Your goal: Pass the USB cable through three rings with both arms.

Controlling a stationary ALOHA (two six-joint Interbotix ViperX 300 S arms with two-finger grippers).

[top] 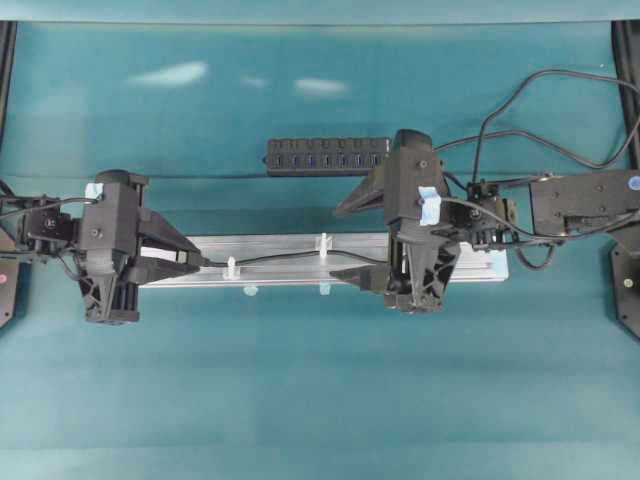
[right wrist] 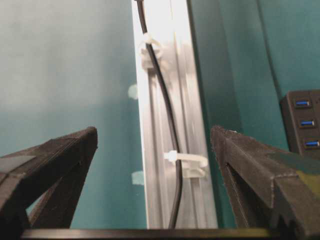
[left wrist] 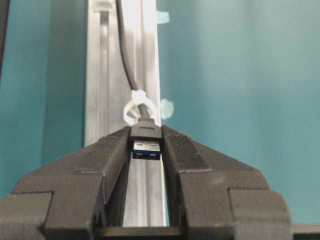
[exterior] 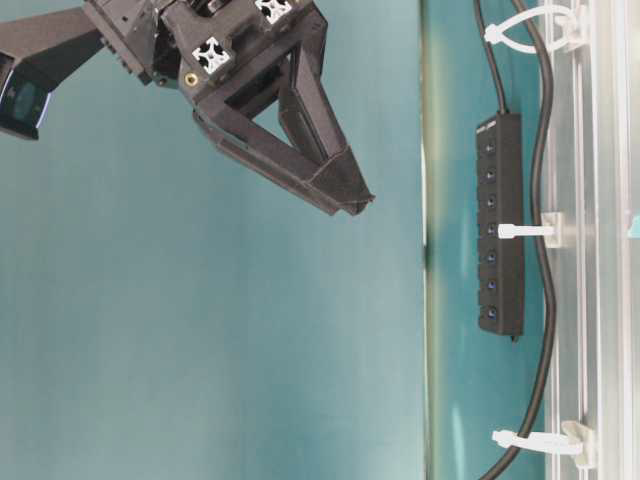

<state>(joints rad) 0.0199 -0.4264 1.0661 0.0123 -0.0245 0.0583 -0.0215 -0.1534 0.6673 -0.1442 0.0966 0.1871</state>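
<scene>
On teal table (top: 320, 400); silver rail (top: 290, 275)

A long silver aluminium rail (top: 290, 272) lies flat on the teal table surface (top: 320, 390), running from left to right in the overhead view. It has grooves along its length.

Behind the rail, a little apart from it, lies a black oblong multi-port hub (top: 326, 156) with one row of small blue ports. It is parallel to the rail. A black lead (top: 520, 110) curls on the table at the far right.

Two small pale-blue tape tabs (top: 250, 291) sit at the near edge of the rail, touching it, one beside the other. Another pale-blue tab (top: 498, 262) sits at the right end of the rail.
</scene>
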